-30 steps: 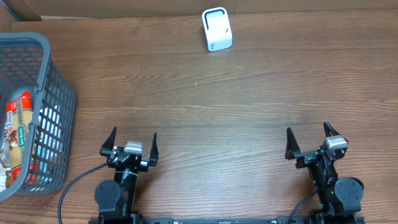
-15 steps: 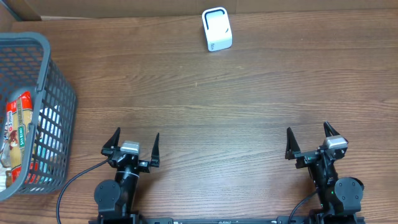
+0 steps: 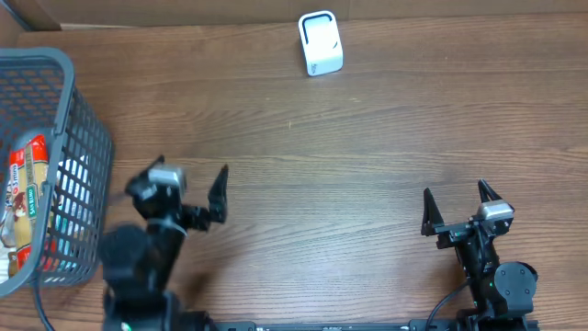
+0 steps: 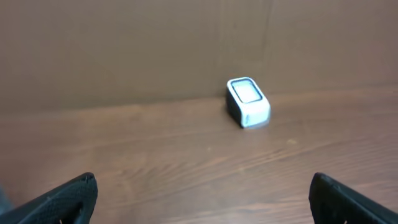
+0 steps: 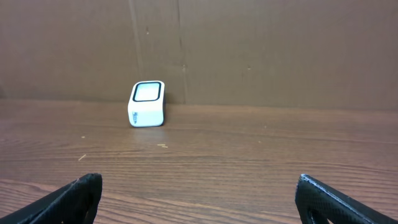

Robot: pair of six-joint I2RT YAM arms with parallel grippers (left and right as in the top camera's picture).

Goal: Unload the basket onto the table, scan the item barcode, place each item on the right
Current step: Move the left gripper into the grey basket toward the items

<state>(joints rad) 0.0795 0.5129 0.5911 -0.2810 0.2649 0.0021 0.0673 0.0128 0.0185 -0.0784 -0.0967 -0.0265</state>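
Judging from how things lie, the job has barely begun: nothing is in either of my grips and no item is anywhere near the scanner, which stands alone at twelve o'clock on the far edge of the table, its window turned toward me. The things to be scanned all lie in the grey basket at nine o'clock. On top I can make out a red and cream packet, with something blue and white beneath it. My left gripper is at about eight o'clock, just beside the basket's near wall, with its fingers spread wide and holding nothing; the arm is blurred in the overhead view. My right gripper sits at five o'clock, well apart from everything, with its fingers just as wide and empty. What remains is nearly all of it: reach into the basket, lift one item out, carry it to the scanner and turn its barcode to the window. By count: one scanner, one basket, two grippers, and at least two items inside, though through the mesh I cannot tell how many more.
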